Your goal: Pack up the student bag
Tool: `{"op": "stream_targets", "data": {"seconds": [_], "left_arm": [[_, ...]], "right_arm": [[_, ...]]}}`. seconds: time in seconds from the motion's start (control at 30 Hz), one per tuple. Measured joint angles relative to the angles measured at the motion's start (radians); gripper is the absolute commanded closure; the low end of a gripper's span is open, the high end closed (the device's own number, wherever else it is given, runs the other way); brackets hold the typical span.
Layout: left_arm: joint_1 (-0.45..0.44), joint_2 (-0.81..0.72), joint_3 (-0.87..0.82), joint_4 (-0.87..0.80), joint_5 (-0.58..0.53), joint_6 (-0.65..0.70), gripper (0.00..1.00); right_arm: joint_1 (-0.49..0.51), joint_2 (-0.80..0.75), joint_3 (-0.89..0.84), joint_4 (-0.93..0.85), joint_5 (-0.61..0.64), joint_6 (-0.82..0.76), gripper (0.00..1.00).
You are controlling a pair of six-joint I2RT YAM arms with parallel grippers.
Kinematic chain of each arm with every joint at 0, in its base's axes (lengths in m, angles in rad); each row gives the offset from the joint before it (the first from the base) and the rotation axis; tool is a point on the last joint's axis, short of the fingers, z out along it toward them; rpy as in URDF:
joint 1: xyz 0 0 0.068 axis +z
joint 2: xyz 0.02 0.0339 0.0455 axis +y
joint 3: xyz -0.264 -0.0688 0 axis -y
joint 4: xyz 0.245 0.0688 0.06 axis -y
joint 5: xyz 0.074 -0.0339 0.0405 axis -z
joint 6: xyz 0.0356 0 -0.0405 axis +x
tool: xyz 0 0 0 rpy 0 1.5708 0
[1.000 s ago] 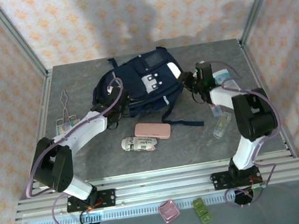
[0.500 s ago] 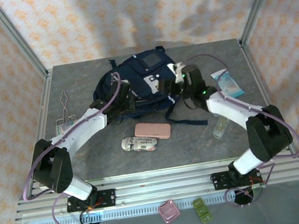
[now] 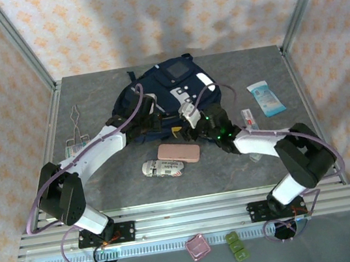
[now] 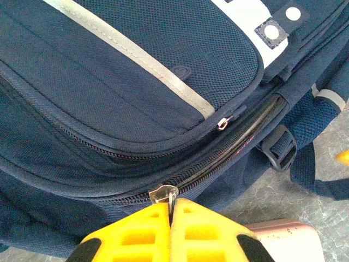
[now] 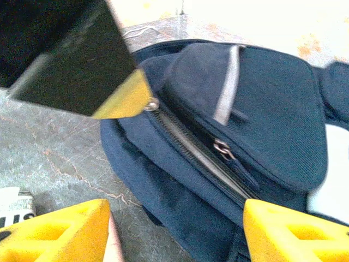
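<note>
Grey tabletop (image 3: 103,181): left gripper (image 4: 170,213) pinched tight on the student bag (image 4: 136,82) zipper pull (image 4: 163,192); right gripper (image 5: 174,210), spread empty, faces it. Likely unzipping; next, brace the fabric.

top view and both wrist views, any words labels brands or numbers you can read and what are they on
Nothing reads clearly enough to quote.
printed roll: black print on white, too small.
blue and white packet: print too small.
small packet: blurred.
student bag: white patches and grey panel, no legible lettering.
white thing at the right wrist view's corner: dark letters cut off, unreadable.
</note>
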Motion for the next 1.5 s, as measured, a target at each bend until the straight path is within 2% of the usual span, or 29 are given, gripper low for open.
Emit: {"op": "stream_targets", "data": {"seconds": [0.17, 0.47, 0.53, 0.67, 0.7, 0.9, 1.2, 1.5], "left_arm": [[0.001, 0.000, 0.000, 0.000, 0.019, 0.000, 1.00], [0.003, -0.013, -0.004, 0.006, 0.057, 0.000, 1.00], [0.003, -0.018, -0.011, 0.012, 0.063, -0.002, 1.00], [0.014, -0.021, -0.026, 0.020, 0.070, -0.008, 1.00], [0.016, -0.021, -0.030, 0.023, 0.064, -0.008, 1.00], [0.015, -0.028, -0.067, 0.039, -0.012, 0.014, 1.00], [0.006, -0.049, -0.153, 0.068, -0.219, 0.084, 1.00], [0.139, -0.055, -0.186, 0.177, -0.265, 0.096, 1.00]], "right_arm": [[0.035, 0.081, 0.014, 0.061, 0.016, -0.134, 0.35], [0.072, 0.190, 0.086, 0.153, 0.097, -0.212, 0.39], [0.083, 0.214, 0.111, 0.164, 0.132, -0.215, 0.51], [0.084, 0.262, 0.166, 0.159, 0.176, -0.221, 0.95], [0.084, 0.267, 0.171, 0.157, 0.180, -0.225, 0.99], [0.092, 0.269, 0.168, 0.143, 0.200, -0.237, 1.00], [0.098, 0.177, 0.044, 0.169, 0.225, -0.256, 1.00], [0.079, 0.051, -0.083, 0.212, 0.227, -0.259, 1.00]]}}
